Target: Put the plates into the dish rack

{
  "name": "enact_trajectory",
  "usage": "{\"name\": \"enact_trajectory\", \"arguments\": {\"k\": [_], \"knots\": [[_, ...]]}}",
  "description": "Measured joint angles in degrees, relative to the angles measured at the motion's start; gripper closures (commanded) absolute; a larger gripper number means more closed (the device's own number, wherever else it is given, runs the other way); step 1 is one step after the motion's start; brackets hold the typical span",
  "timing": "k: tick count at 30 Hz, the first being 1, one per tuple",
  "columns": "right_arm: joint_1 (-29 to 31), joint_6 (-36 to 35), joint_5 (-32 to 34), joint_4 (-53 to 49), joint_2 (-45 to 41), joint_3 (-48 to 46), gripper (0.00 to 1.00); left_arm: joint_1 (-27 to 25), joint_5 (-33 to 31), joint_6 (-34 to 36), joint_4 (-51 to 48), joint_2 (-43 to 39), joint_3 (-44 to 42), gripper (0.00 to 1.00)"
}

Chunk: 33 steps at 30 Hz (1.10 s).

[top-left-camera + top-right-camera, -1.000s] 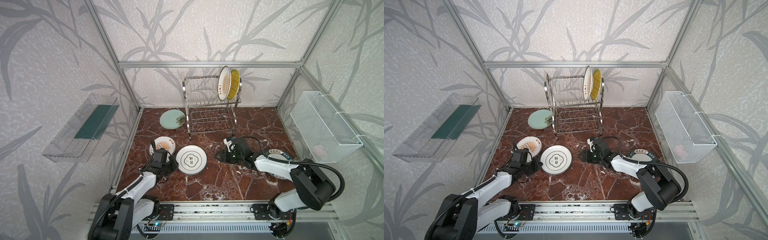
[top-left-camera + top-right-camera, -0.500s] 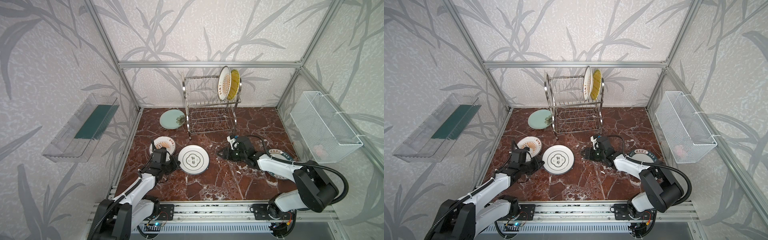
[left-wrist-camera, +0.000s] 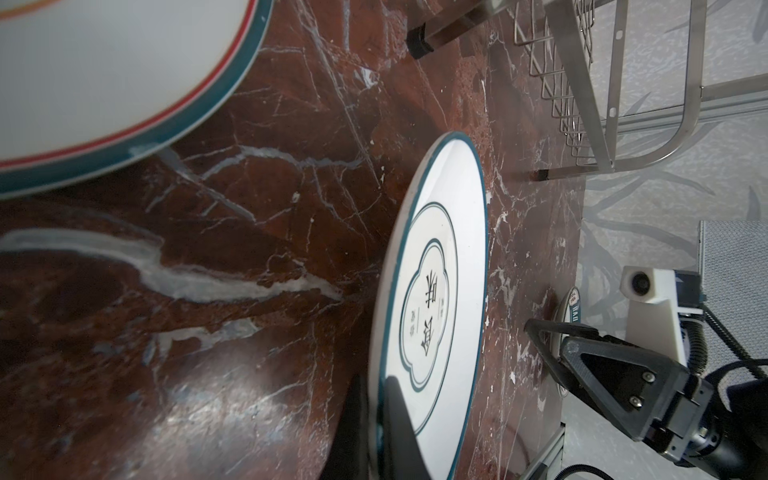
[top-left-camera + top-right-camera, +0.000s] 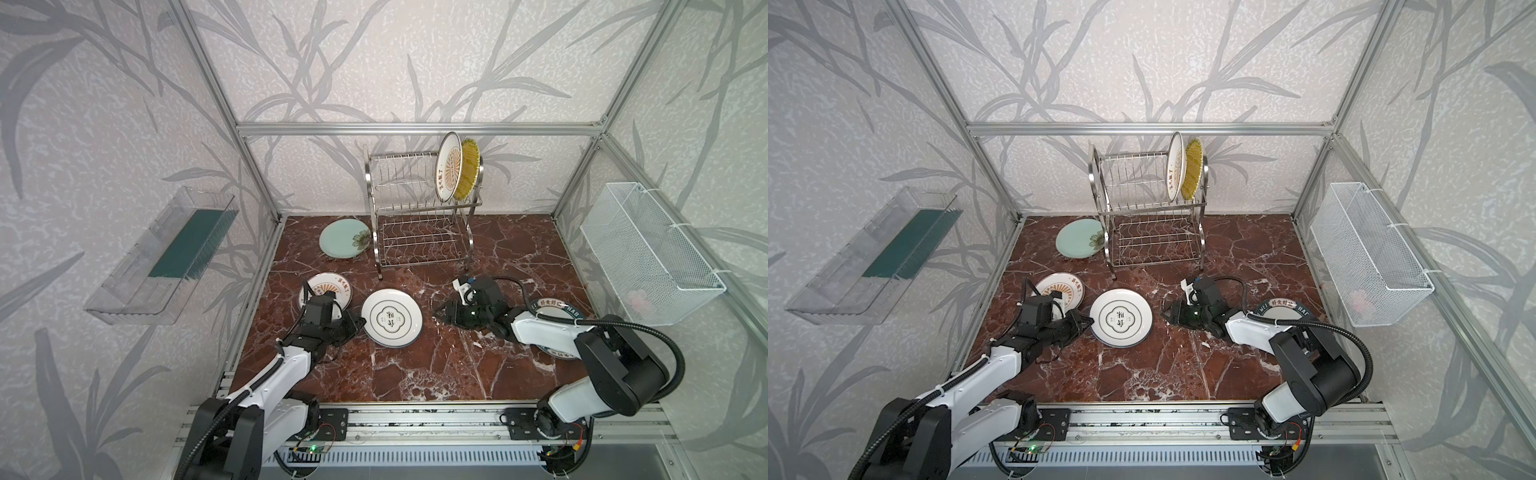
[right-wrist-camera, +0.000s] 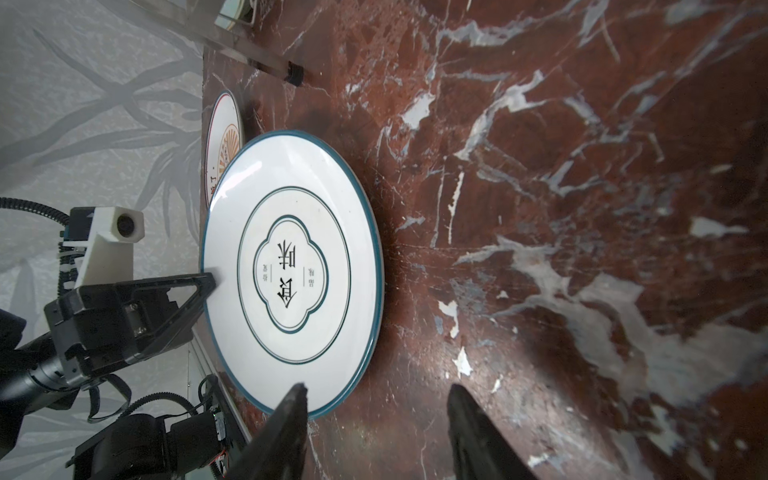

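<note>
Pinching the quatrefoil plate (image 4: 391,318) at its nine o'clock rim, left gripper (image 4: 360,322) holds it tilted; right gripper (image 4: 439,313) jaws stand spread at three o'clock, not touching; dish rack (image 4: 415,203) at twelve o'clock.

Both arms reach low and inward — left gripper (image 4: 360,322) clamped tight, right gripper (image 4: 439,312) with jaws parted.

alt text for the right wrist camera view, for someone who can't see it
A round white plate with a teal rim and quatrefoil centre is pinched at its rim by the left gripper over a dark red marble tabletop. The right gripper has its two black fingers spread open in the foreground, holding nothing.
</note>
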Motion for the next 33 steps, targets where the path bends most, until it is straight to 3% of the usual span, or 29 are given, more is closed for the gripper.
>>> {"name": "enact_trajectory", "arguments": {"k": [10,25,33], "knots": [[0.07,0.46,-0.96,1.92,1.81,-0.13,0.46,0.0,0.17,-0.24,0.96,1.7,0.04,1.0],[0.37,0.63,-0.96,2.91,4.72,-0.26,0.47,-1.46,1.25,0.87,6.82,14.32,1.86,1.0],[0.37,0.59,-0.96,2.86,4.72,-0.26,0.47,-2.1,1.16,1.97,7.85,17.18,3.06,0.97]]}}
